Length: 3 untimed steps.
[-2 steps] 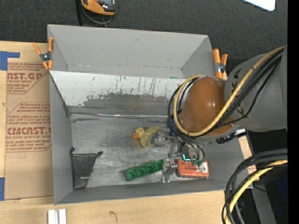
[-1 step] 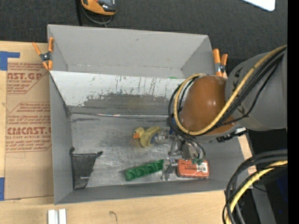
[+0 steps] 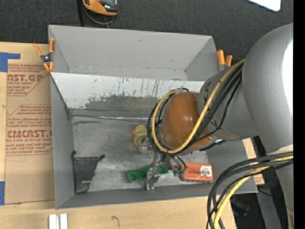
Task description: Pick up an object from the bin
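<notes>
The claw (image 3: 152, 178) is sitting low over the near floor of the bin (image 3: 128, 46), right over the middle of a small green thing (image 3: 136, 176) that is lying flat and stretching away to the claw's left and right as the camera sees it. The two are looking as good as touching, but the orange wrist cover (image 3: 178, 118) and its cables (image 3: 159, 128) are looming over the spot, so I cannot tell whether the claw is spread or pressed together, or whether the green piece is really in it. Here is the worry: that green piece is looking slim and flat, and a loose pinch is likely to let it swivel out or skid along the bare metal. Just to the claw's right an orange-red packet (image 3: 198, 172) is lying close enough to get nudged or dragged along. Behind the claw, toward the back wall, a yellowish lump (image 3: 140, 133) is sitting near the cables and could be brushed on a lift. The dark grey flat piece (image 3: 85, 171), well off to the left, is looking out of harm's way.
</notes>
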Tool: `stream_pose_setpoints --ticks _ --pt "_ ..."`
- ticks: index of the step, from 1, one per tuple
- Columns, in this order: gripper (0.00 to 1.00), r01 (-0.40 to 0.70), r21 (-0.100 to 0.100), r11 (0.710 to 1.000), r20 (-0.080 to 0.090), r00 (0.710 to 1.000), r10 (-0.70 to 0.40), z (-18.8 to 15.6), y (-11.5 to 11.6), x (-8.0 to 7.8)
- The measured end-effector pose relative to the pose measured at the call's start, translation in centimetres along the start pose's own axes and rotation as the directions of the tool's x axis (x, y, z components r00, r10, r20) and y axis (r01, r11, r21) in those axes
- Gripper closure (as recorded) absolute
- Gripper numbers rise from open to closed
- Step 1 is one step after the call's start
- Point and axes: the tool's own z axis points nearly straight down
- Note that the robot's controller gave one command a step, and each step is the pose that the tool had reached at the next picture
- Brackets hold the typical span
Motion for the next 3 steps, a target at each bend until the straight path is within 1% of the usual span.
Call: stream_pose_setpoints --ticks 1,2,3 --pt "0.00 0.079 -0.001 0.997 -0.022 0.997 -0.079 -4.9 0.6 0.4" --pt "0.00 0.008 -0.001 1.000 -0.017 1.000 -0.008 -0.7 0.2 0.0" --pt "0.00 -0.026 -0.004 1.000 -0.001 1.000 0.026 0.8 0.0 -0.7"
